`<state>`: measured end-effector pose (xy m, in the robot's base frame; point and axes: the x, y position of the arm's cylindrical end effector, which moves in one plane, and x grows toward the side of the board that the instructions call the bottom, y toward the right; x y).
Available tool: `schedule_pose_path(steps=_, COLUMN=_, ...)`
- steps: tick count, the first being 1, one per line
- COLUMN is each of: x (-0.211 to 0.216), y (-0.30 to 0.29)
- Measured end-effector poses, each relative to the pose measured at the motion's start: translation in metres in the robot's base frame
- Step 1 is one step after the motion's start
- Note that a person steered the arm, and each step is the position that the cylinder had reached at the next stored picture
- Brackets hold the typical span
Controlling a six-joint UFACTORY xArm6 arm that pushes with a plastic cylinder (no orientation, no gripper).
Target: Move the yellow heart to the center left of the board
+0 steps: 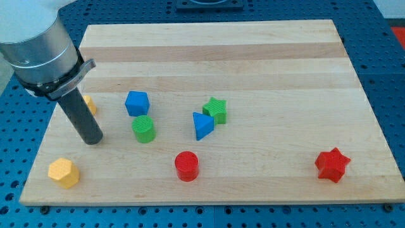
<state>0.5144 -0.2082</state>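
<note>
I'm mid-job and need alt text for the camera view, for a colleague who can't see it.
My tip rests on the wooden board near its left edge, the rod hiding most of a yellow block just behind it. Scattered across the board are a blue cube, green cylinder, blue triangle, green star, red cylinder, red star and yellow hexagon.

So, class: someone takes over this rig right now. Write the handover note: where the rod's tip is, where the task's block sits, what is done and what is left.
My tip is down on the board near its left edge, about mid-height.
The yellow heart is mostly hidden behind the rod; only a yellow sliver shows just up and to the view's right of it, so its shape cannot be confirmed. Contact cannot be judged.
Done: that block already lies around the centre left.
Left: confirm its position once the rod clears it.
The yellow hexagonal block at bottom left is not the target.
</note>
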Motion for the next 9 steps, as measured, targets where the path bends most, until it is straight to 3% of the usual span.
schedule_pose_path(steps=3, x=-0.027, y=0.000)
schedule_pose_path(steps=6, x=-0.027, y=-0.021)
schedule_pose_path(steps=9, x=-0.076, y=-0.026)
